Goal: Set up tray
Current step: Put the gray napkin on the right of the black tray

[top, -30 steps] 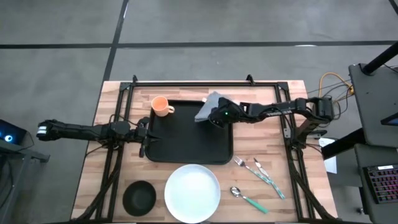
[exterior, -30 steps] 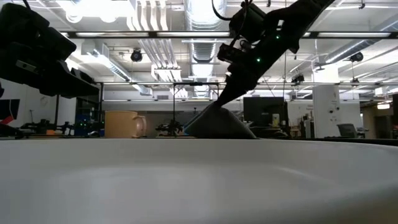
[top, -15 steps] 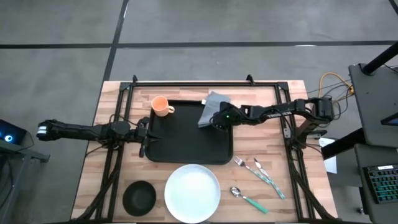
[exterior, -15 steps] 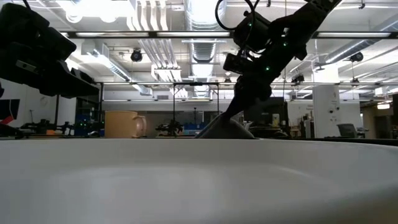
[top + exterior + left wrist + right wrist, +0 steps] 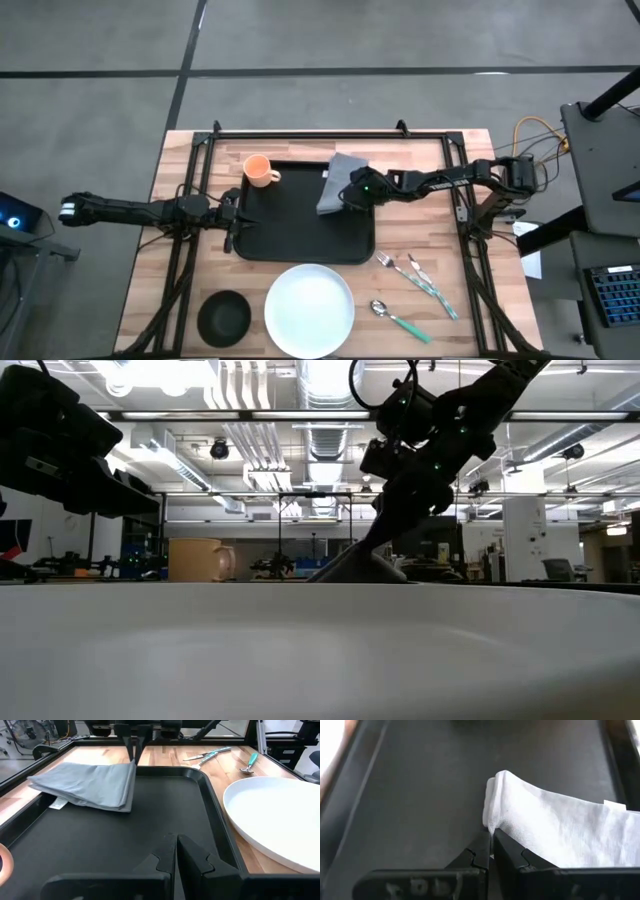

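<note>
The black tray (image 5: 290, 225) lies in the middle of the table. A folded grey napkin (image 5: 340, 172) rests in its far right corner, with its far edge over the tray's rim (image 5: 37, 790). My right gripper (image 5: 344, 197) is shut on the napkin's near corner, low over the tray floor. My left gripper (image 5: 232, 215) is shut at the tray's left rim, its fingers (image 5: 176, 852) pointing across the tray toward the napkin (image 5: 85, 782). Whether it touches the tray does not show. My right gripper (image 5: 490, 847) pinches the napkin's folded near corner (image 5: 492, 822) between its two fingers, several layers together. The fingers (image 5: 134, 742) come slanting down from the table's right side. The corner is raised slightly while the rest of the napkin (image 5: 560, 830) lies on the tray.
An orange cup (image 5: 258, 169) stands by the tray's far left corner. A white plate (image 5: 310, 310) and a small black bowl (image 5: 223, 317) sit near the table's near edge. A fork, knife and spoon (image 5: 415, 285) lie on the wood to the right.
My right gripper has come down and moved a little toward the near edge, still shut on the napkin. The napkin, which was held up in a tent shape, has sunk and is now held up in a lower tent shape in the tray's far right corner.
</note>
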Controlling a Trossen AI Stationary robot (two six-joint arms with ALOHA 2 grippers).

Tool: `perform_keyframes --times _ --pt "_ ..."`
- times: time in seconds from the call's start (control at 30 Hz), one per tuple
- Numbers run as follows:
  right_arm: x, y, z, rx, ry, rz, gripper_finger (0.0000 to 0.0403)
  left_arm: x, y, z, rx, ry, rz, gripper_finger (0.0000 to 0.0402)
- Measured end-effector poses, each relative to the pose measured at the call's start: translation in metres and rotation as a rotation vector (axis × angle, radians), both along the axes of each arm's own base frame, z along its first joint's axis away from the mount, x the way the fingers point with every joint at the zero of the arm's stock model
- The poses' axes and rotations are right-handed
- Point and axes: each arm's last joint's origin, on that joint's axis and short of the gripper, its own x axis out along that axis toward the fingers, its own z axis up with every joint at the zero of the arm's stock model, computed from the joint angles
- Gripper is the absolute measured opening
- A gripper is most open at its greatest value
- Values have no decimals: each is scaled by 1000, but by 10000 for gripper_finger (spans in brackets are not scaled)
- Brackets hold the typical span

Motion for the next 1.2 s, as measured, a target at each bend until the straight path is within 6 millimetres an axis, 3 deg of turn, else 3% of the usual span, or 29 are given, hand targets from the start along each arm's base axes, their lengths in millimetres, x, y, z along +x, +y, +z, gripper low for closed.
perform_keyframes --times 1.2 --pt "-15 11 -10 227 153 168 8 0 0 0 0 0 0 0"
